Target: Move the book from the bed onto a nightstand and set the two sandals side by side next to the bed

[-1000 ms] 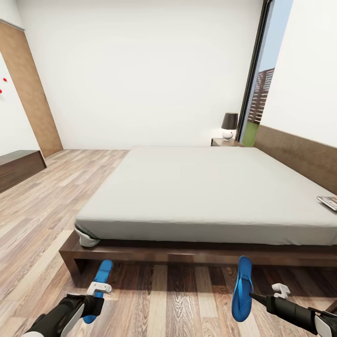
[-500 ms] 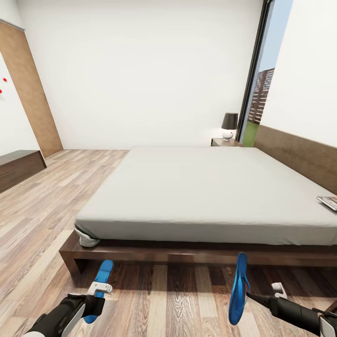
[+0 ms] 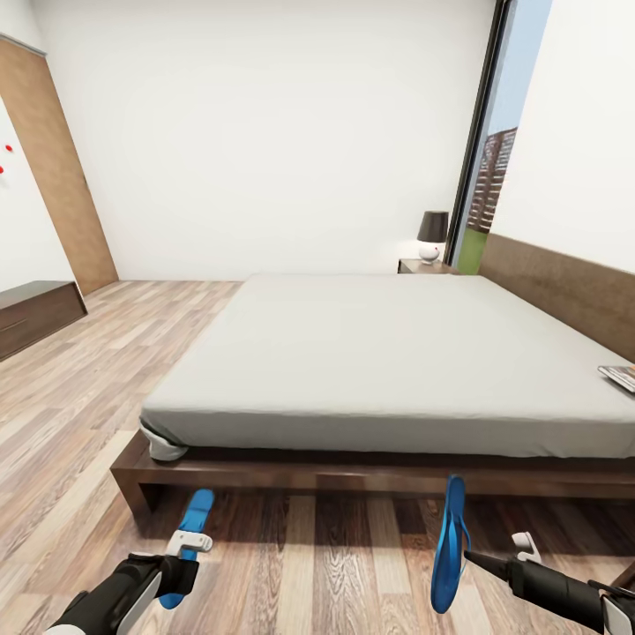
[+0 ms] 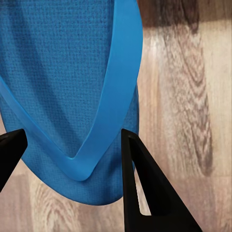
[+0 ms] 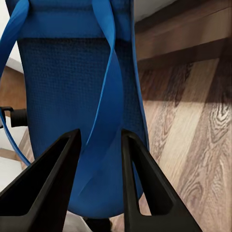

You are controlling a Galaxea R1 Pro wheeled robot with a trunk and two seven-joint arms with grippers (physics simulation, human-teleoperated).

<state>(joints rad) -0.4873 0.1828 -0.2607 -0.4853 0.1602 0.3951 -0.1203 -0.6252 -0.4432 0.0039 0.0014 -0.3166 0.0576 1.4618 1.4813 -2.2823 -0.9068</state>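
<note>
Robot stood at the long side of the bed (image 3: 388,353), both arms low over the plank floor (image 3: 335,564). Left gripper (image 3: 189,549) held the left sandal (image 3: 190,538), which was tilted up off the floor just off the bed frame's near corner. In the left wrist view the dark fingers (image 4: 145,188) were spread wide, one each side of the sandal's strap (image 4: 108,116), w/ floor visible between finger and sole; holding the sandal between them as far as I could see.

Right gripper (image 3: 494,563) held the right sandal (image 3: 450,547) up on its edge, sole turned sideways, toe end toward the bed frame. In the right wrist view both fingers (image 5: 137,183) were pressed in close on the strap (image 5: 104,130), sole (image 5: 72,96) right behind it. So: clamped on the sandal.

The two sandals were well apart, one at each side of the robot, both near the long side of the bed.

Book (image 3: 620,376) lay on the mattress at the far right edge, near the headboard (image 3: 556,291), partly cut off by the frame's edge. Beyond the bed, a nightstand (image 3: 422,266) w/ a dark-shaded lamp (image 3: 432,236) stood by the tall window (image 3: 494,176). A low dark cabinet (image 3: 35,317) ran along the left wall.
</note>
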